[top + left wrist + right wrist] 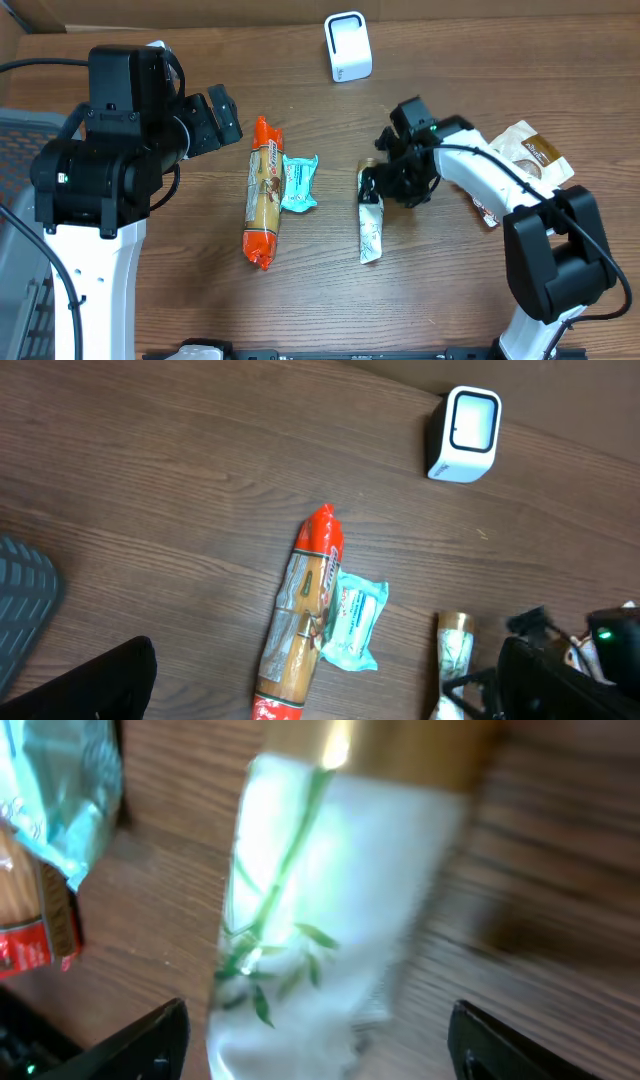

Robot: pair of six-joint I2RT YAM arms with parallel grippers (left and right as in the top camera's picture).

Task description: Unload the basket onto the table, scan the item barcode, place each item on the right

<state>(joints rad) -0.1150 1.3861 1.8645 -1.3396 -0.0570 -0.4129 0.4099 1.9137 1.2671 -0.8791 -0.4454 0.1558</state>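
A white packet (370, 226) with green leaves and a gold end lies flat on the wooden table, right of centre. My right gripper (371, 186) hangs low over its upper end. In the right wrist view the packet (320, 920) fills the frame, blurred. The right gripper (315, 1042) is open, with a dark finger on each side and neither touching it. The white barcode scanner (348, 46) stands at the back of the table, also in the left wrist view (463, 432). My left gripper (225, 115) is held high at the left, open and holding nothing.
A long orange snack pack (264, 193) and a teal wrapper (298, 183) lie side by side left of the white packet. A brown and white bag sits behind the right arm. A grey basket (20, 200) is at the left edge.
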